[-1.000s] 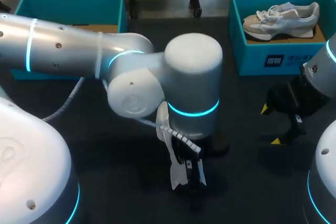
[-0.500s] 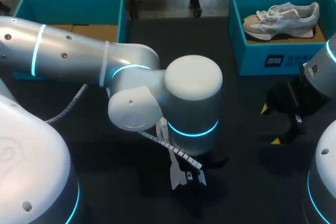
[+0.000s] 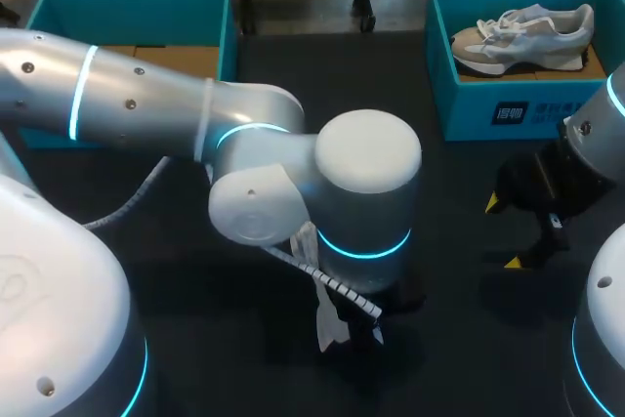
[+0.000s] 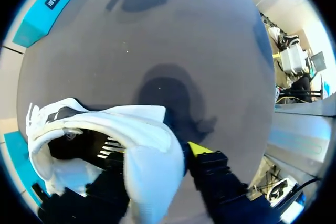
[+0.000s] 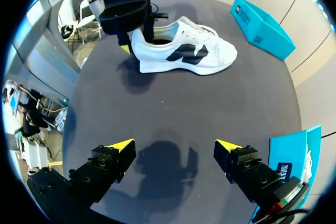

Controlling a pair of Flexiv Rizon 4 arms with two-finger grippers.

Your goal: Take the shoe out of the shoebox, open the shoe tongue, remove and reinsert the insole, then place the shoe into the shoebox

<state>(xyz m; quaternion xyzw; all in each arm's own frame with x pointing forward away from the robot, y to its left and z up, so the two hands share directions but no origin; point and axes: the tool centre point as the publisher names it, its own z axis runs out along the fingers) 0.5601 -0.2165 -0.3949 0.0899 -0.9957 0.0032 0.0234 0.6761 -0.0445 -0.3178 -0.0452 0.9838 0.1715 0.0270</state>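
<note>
The shoe (image 5: 184, 51) rests on the table (image 5: 210, 108), with its long axis crosswise ahead of the right gripper (image 5: 174, 146), which is wide open, empty and well apart. The left gripper (image 5: 137, 39) is nearer: it clamps the heel wall, one finger inside, toe pointing away

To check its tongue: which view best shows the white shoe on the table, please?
Right wrist view: the white shoe shows whole. The head view has only a sliver under the left arm; the left wrist view, the heel, opening and tongue area.
</note>
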